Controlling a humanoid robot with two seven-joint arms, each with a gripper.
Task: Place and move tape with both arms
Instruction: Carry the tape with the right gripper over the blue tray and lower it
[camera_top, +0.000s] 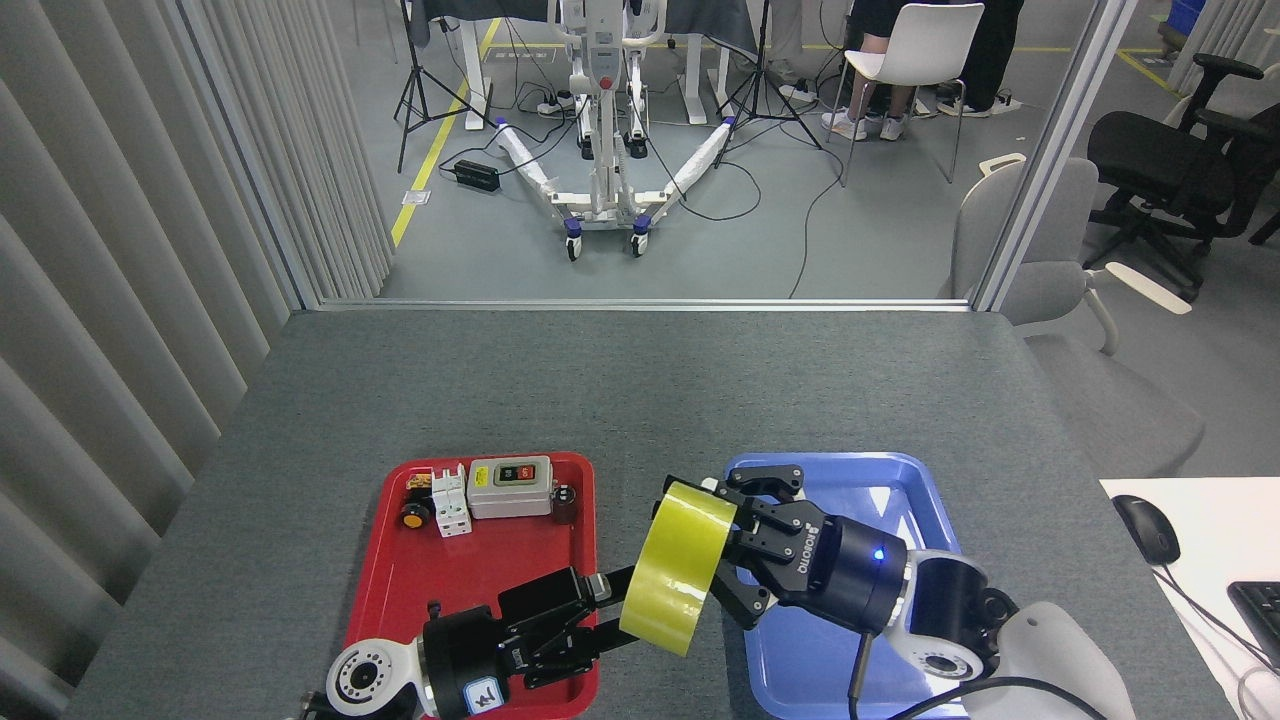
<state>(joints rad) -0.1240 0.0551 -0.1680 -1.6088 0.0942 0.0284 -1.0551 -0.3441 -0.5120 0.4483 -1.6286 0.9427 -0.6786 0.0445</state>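
The tape (676, 570), a wide yellow roll, is held on edge above the gap between the red tray (470, 570) and the blue tray (860, 492). My right gripper (716, 546) comes in from the right and is shut on the tape's right side. My left gripper (606, 616) reaches up from the lower left over the red tray's near right corner. Its fingers are spread open just left of the roll, and nothing is between them.
At the red tray's far end are a grey switch box (510, 487), a white breaker (450, 500) and a yellow-capped push button (412, 515). A mouse (1146, 527) lies on a white desk at the right. Grey table (640, 390) stretches ahead.
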